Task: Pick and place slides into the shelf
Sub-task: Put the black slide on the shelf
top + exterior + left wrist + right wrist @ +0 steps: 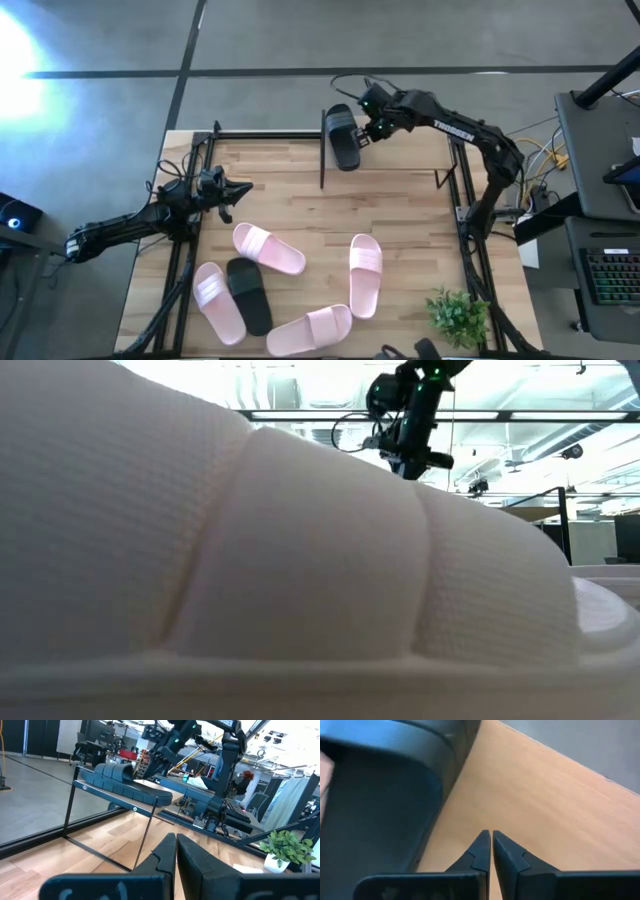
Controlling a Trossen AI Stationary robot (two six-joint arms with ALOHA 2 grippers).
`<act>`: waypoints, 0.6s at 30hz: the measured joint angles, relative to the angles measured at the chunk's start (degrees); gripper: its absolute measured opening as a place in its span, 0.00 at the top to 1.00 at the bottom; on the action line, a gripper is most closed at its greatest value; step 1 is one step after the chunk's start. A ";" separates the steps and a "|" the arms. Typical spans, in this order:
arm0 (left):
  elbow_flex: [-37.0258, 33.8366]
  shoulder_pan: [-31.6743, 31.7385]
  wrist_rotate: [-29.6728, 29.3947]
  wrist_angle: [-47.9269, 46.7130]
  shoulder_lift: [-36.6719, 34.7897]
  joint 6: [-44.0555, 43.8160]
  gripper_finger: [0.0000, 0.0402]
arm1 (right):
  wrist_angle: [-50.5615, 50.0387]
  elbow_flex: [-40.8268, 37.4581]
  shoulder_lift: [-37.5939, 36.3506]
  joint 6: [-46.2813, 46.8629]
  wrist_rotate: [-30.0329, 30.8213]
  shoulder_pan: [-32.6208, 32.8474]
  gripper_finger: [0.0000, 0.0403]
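My left gripper (243,187) waits at the table's left edge, fingers pressed together on nothing. Five slides lie loose at the front: four pink (268,248), one black (248,295). They look light, rubbery and bendy, so I'd pinch the wide strap. The second black slide (342,136) sits on the shelf (322,165); my right gripper (372,126) hovers beside it, fingers closed and empty.
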 joint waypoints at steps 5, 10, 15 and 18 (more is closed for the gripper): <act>0.00 0.00 -0.01 0.04 0.00 0.01 1.00 | 1.58 0.00 2.70 -1.60 -0.61 0.24 0.97; 0.00 0.00 -0.01 0.00 -0.09 -0.01 1.00 | 5.10 0.00 3.71 -2.32 -2.53 0.36 0.97; 0.00 -0.01 0.00 0.03 0.01 0.01 1.00 | 8.51 0.01 3.59 -2.26 -5.25 0.68 0.97; 0.00 0.00 0.01 0.01 0.02 -0.01 1.00 | 8.93 0.01 3.62 -2.27 -7.18 0.74 0.97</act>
